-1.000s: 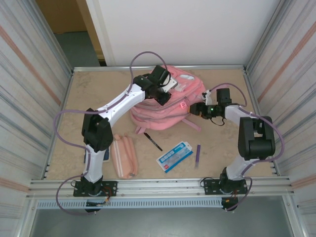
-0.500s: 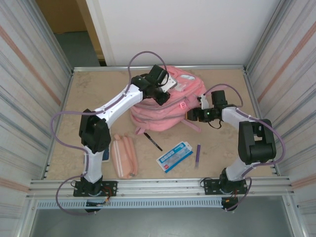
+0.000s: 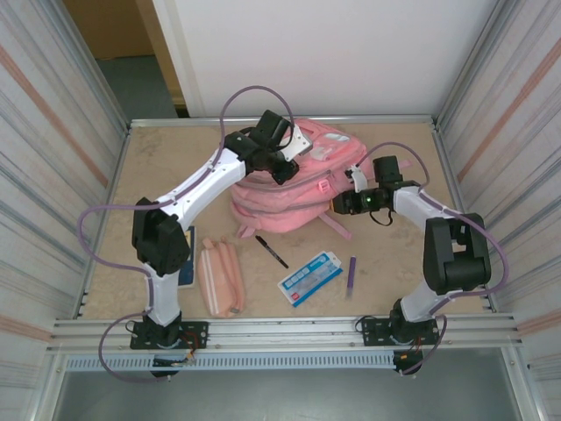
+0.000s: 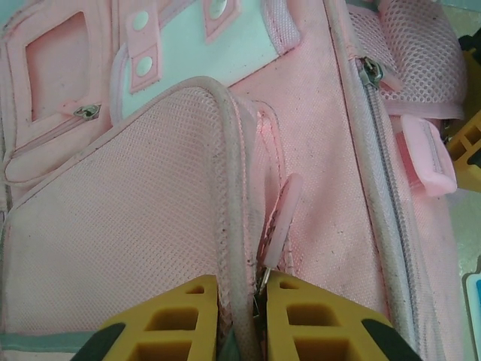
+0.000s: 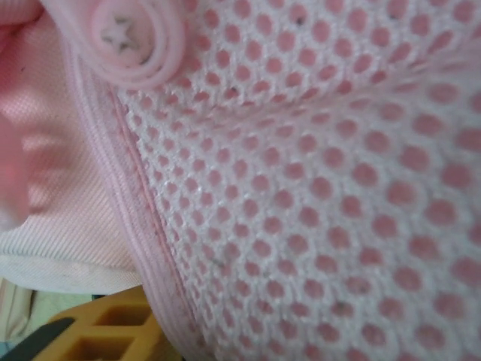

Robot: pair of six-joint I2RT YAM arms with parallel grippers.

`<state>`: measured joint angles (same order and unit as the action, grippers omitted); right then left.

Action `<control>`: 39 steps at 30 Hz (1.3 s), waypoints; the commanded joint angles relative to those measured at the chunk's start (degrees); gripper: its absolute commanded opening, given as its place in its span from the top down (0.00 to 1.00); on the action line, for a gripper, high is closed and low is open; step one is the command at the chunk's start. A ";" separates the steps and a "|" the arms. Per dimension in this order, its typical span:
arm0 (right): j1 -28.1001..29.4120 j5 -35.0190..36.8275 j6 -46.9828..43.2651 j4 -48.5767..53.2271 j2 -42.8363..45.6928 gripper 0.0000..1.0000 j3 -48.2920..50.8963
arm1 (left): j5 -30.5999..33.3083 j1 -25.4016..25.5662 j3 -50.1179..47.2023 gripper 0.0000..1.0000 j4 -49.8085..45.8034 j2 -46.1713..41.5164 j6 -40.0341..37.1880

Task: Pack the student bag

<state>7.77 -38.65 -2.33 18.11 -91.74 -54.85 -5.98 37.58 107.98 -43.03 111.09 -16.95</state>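
Observation:
The student bag, a big pink backpack, lies at the back centre of the table. My left gripper is on top of it, and its yellow fingers are shut on the pale piping and the zip seam. The pink zip pull sticks out just past the tips. My right gripper presses against the bag's right side. There the pink-and-white mesh lies across the jaws, so a single yellow finger shows and the gap is hidden.
On the table in front of the bag lie a salmon-pink pencil case, a black pen, a blue and white packet and a purple pen. Ribbed side walls close in the table left and right.
My right gripper has stayed at the bag's right side. My left arm has shifted slightly back and left, still holding the seam.

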 commanded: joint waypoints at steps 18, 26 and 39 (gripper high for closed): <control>5.70 -18.91 15.21 10.61 -5.34 0.82 -5.96 | -1.21 -1.54 -2.19 1.00 15.72 -2.45 5.68; 11.33 -23.55 22.84 1.94 -6.18 0.82 -6.50 | -3.49 -1.28 -0.85 1.00 16.35 1.35 7.55; 18.78 -12.66 36.32 -12.21 -8.01 0.78 -4.52 | -3.67 0.30 1.08 1.00 20.04 6.86 13.77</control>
<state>23.75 -52.01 29.58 12.16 -98.32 -60.29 -7.01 36.64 105.60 -30.89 116.90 -7.42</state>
